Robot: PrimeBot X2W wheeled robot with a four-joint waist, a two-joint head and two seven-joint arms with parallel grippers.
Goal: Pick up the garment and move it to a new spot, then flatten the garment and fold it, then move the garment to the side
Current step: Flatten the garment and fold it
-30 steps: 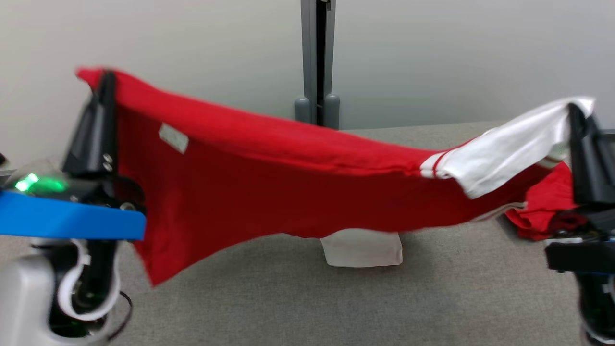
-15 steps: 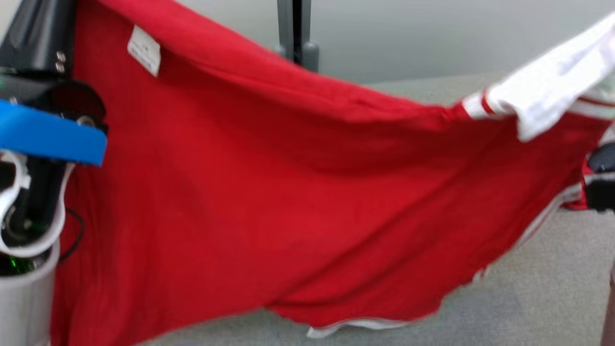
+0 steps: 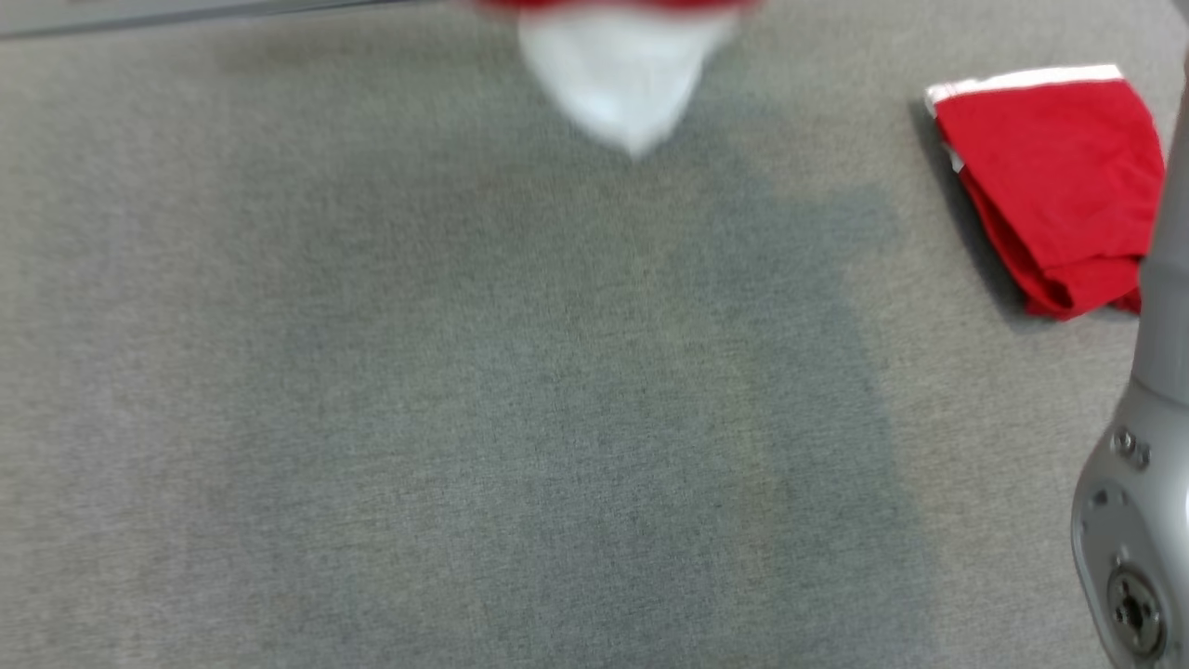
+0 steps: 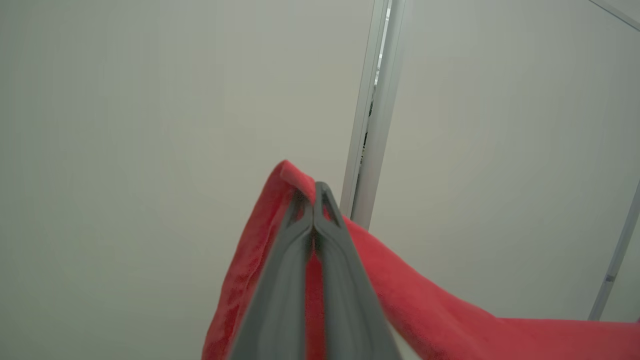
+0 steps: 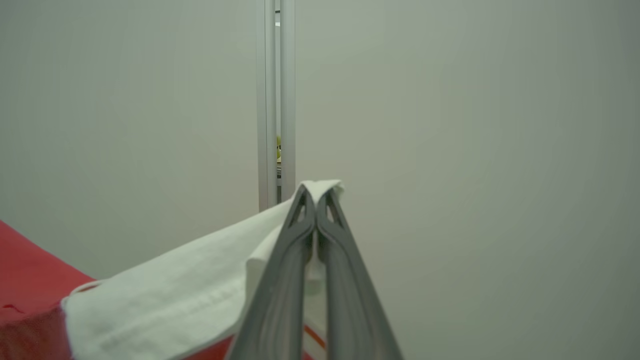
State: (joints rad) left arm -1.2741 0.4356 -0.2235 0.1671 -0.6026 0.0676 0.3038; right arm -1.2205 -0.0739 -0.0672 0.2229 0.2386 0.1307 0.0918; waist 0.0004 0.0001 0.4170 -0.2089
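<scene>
The garment is red with a white sleeve. My left gripper (image 4: 314, 192) is shut on a fold of its red cloth (image 4: 430, 310), held up before a pale wall. In the right wrist view my right gripper (image 5: 316, 195) is shut on the white sleeve (image 5: 190, 280), and the red body (image 5: 25, 280) trails away to the lower left. In the head view a blurred white tip of the hanging garment (image 3: 622, 74) dangles at the top centre above the grey table (image 3: 418, 390), with a thin red strip at the frame's top edge.
A second red garment (image 3: 1050, 177), folded, with white trim, lies on the table at the far right. A grey arm link (image 3: 1143, 465) runs down the right edge of the head view. A shadow darkens the table's middle.
The head camera has tilted down onto the table, so the whole picture has shifted. The stretched garment, which filled the view, now hangs at its top edge. Both grips look unchanged.
</scene>
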